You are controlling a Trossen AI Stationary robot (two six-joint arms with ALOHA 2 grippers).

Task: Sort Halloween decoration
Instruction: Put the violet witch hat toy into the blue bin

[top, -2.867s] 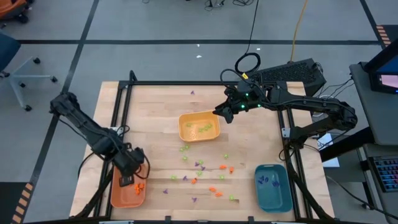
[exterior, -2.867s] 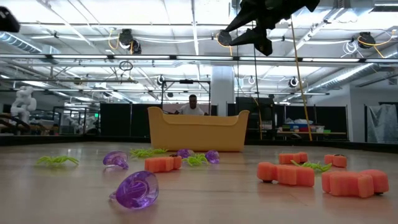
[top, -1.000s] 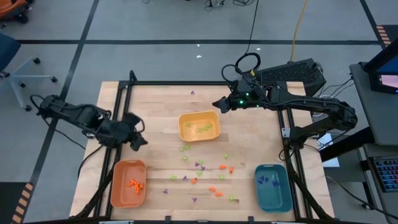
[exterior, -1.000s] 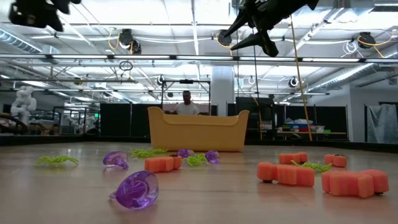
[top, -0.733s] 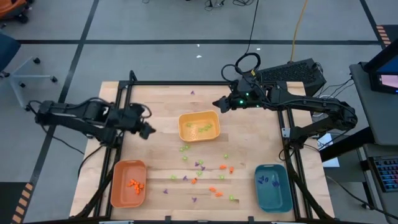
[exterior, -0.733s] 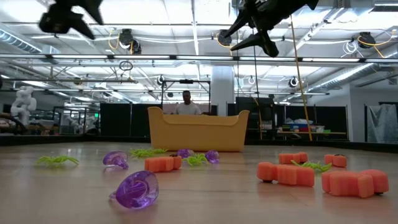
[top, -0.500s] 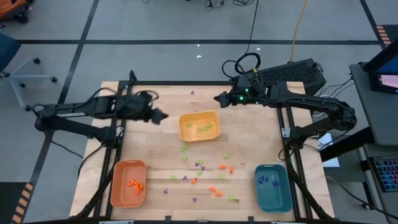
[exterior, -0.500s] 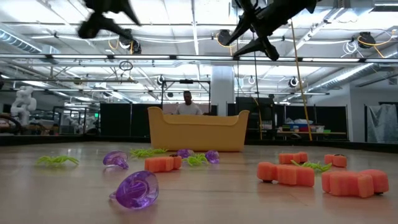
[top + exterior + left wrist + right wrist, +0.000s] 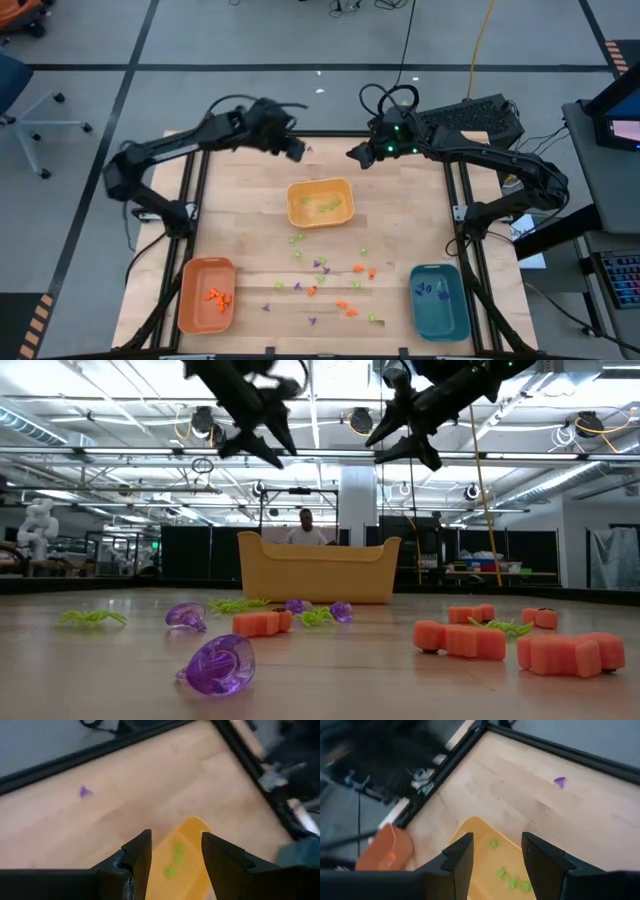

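The Halloween decoration lies as small orange, green and purple pieces [image 9: 330, 278] on the wood between the trays, seen close up in the low view as purple rings [image 9: 218, 663] and orange blocks [image 9: 460, 639]. One purple piece [image 9: 310, 149] lies alone by the far edge. My left gripper [image 9: 297, 150] hangs high beside it, open and empty, fingers slanting down [image 9: 175, 852]. My right gripper [image 9: 352, 154] hovers just to its right, also open and empty [image 9: 497, 852]. Both hang above the yellow tray's far side [image 9: 312, 572].
The yellow tray [image 9: 292, 205] at the table's middle holds green pieces. An orange tray [image 9: 185, 300] with orange pieces sits at the near left, a teal tray [image 9: 415, 300] with purple pieces at the near right. A black frame rail [image 9: 250, 133] runs along the far edge.
My left gripper has swung fast from over the orange tray to the far edge, rising and turning toward the middle, and now hangs near the lone purple piece. My right gripper has drifted a little toward the far edge and rolled slightly. No piece has moved.
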